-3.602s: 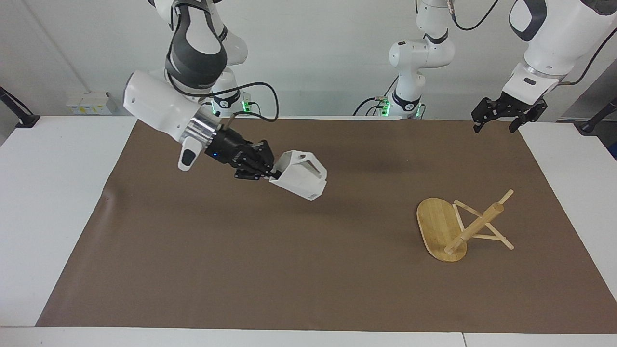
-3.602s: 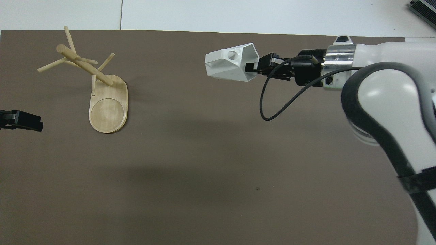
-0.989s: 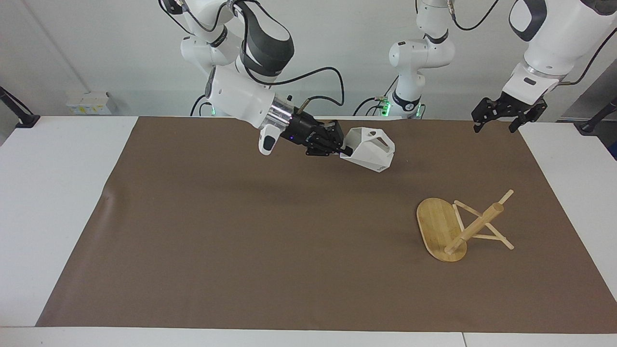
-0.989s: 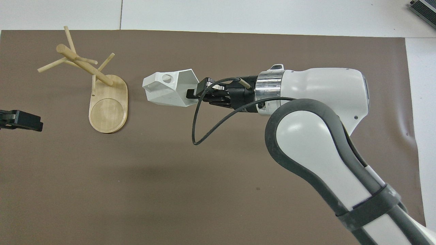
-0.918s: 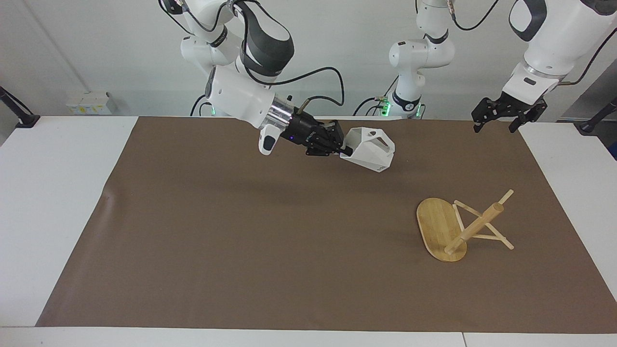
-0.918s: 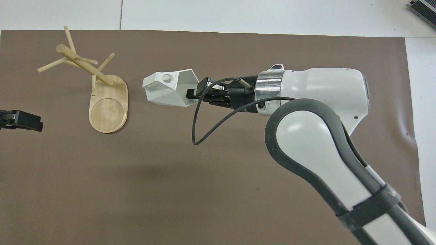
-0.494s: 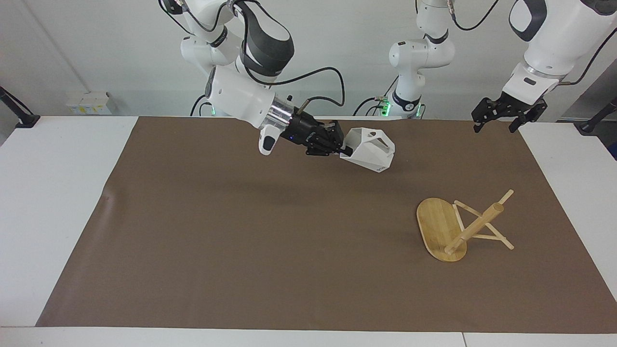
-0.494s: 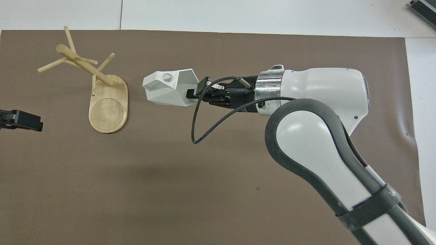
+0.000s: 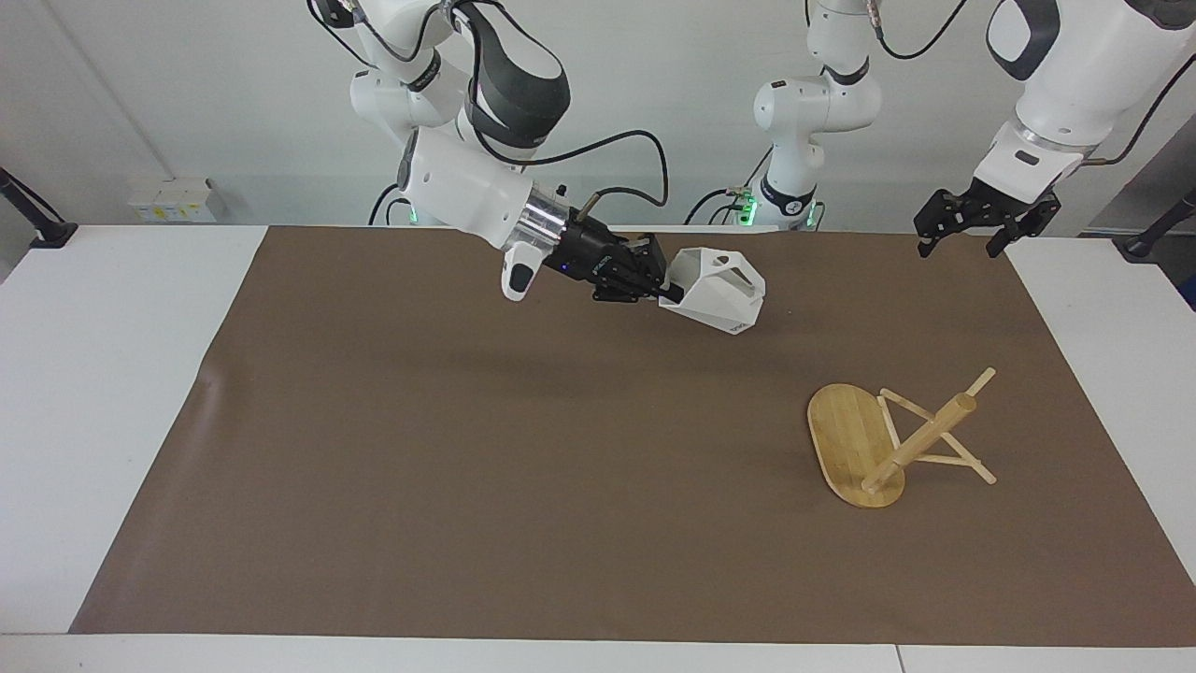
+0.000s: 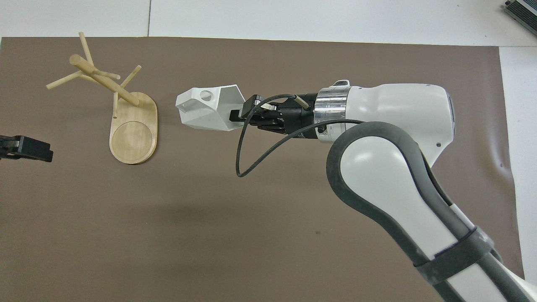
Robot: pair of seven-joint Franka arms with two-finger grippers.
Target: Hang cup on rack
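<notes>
My right gripper (image 9: pixel 665 292) (image 10: pixel 233 115) is shut on the rim of the white faceted cup (image 9: pixel 716 290) (image 10: pixel 208 108). It holds the cup on its side in the air over the middle of the brown mat, handle hole turned upward. The bamboo rack (image 9: pixel 897 437) (image 10: pixel 110 94) stands on its oval base toward the left arm's end of the table, its post and pegs bare. My left gripper (image 9: pixel 970 224) (image 10: pixel 25 149) hangs open in the air over the mat's edge by its own base, waiting.
A brown mat (image 9: pixel 467 467) covers most of the white table (image 9: pixel 93 374). The right arm's black cable (image 10: pixel 251 155) loops down beside the wrist. Small boxes (image 9: pixel 173 199) sit at the wall by the right arm's end.
Over the last second nothing has visibly moved. Before that, the right arm carried the cup from its own end toward the middle of the table, closer to the rack.
</notes>
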